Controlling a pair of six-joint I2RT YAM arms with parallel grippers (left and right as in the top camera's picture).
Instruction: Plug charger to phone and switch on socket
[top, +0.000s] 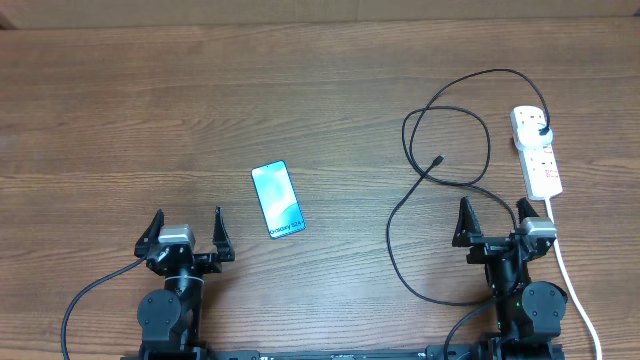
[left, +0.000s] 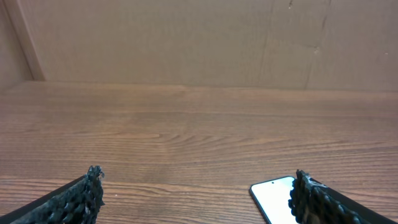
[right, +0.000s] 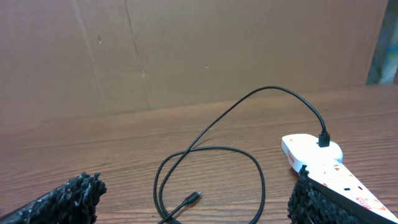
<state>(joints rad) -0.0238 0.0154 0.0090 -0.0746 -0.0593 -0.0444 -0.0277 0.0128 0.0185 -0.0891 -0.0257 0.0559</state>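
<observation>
The phone (top: 277, 199) lies flat on the wooden table, screen lit light blue; its top corner shows in the left wrist view (left: 273, 196) beside my right fingertip. The black charger cable (top: 425, 175) loops across the right side, its connector tip (top: 438, 159) loose on the table, also in the right wrist view (right: 194, 197). Its black plug (top: 541, 130) sits in a white charger adapter on the white power strip (top: 538, 150), seen too in the right wrist view (right: 314, 152). My left gripper (top: 187, 233) is open and empty, left of the phone. My right gripper (top: 493, 222) is open and empty, near the cable loop.
The strip's thick white cord (top: 570, 275) runs down the right edge past my right arm. A brown cardboard wall (left: 199, 37) stands at the table's far side.
</observation>
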